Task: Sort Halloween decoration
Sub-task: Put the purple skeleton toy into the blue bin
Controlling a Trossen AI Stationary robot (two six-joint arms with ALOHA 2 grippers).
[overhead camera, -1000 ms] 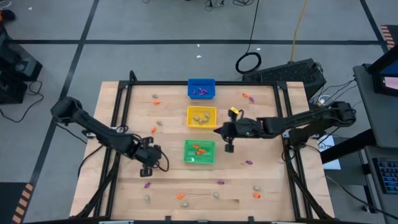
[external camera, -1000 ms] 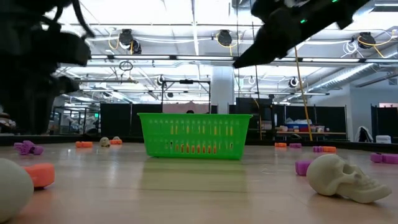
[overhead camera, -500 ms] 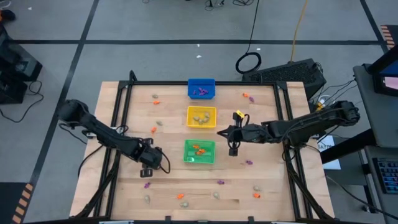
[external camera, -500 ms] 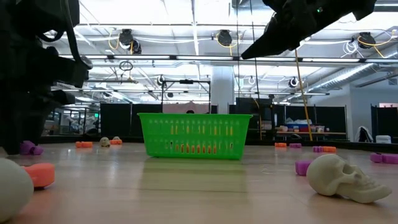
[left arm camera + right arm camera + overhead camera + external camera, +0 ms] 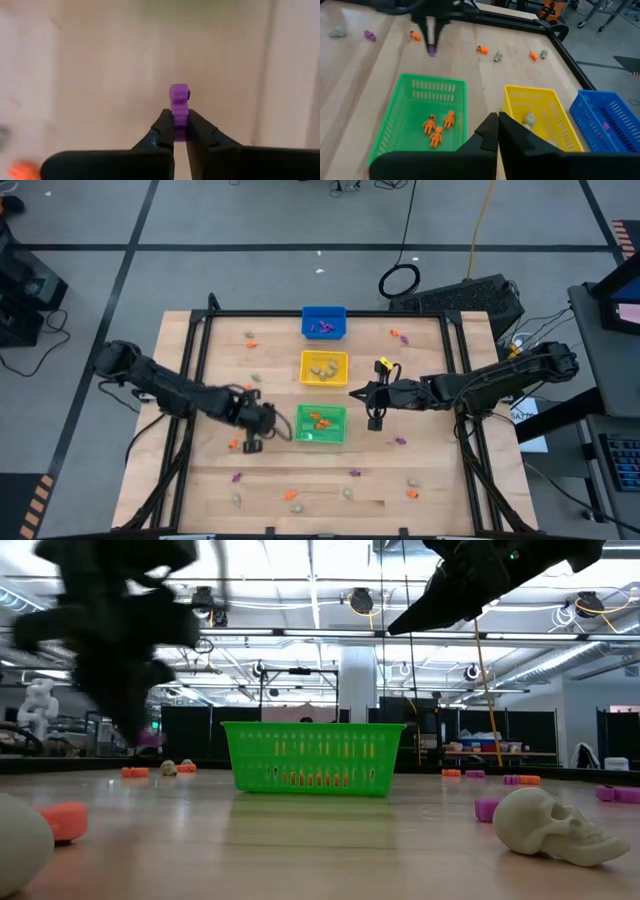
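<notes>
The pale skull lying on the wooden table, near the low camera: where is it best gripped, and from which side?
Probably from above, fingers across the round cranium of the pale skull: it lies with the narrow jaw sloping to the table, and its sides look free.

— What do we see of the machine itself?
— We see two dark, near-black arms built of slim jointed segments, with thin black cables looping beside the left arm (image 5: 170,390).
— And the right arm (image 5: 480,383)?
— We spot a yellow tag near its wrist, and a small green light on its housing in the low view.
— The fingers (image 5: 162,131)?
— We find them black, matte, tapering to narrow tips.
</notes>
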